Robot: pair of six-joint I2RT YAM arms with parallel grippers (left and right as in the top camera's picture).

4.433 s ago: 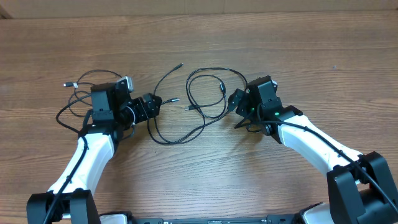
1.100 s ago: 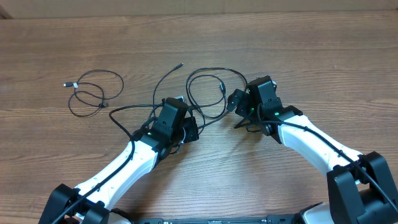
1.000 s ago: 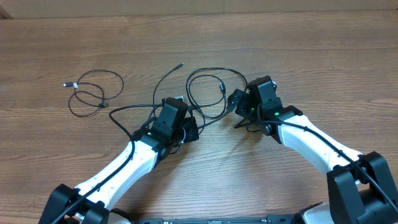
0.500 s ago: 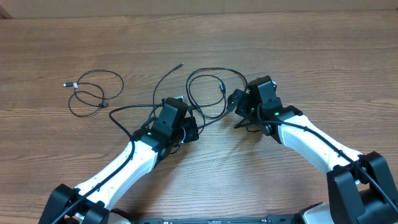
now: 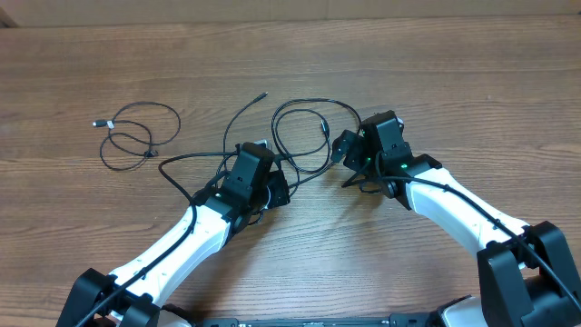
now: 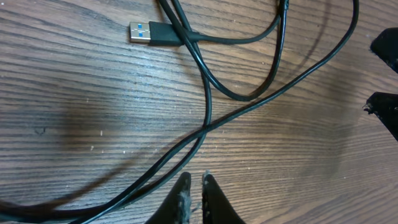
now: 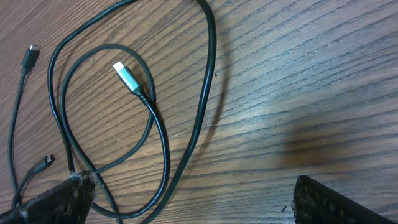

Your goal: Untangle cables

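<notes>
wood-grain bench [image 5: 454,73] carries tangled cables [image 7: 127,76] just ahead of the left hand [image 6: 194,185], whose fingers [image 6: 181,191] are pinched nearly together, seemingly on nothing. right of it, the right hand [image 7: 193,198] gapes wide.

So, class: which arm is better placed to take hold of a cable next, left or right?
Probably right. The right claw stands wide open with the looped cable lying just ahead. The left claw is shut beside the cable crossing and would have to open first.
</notes>
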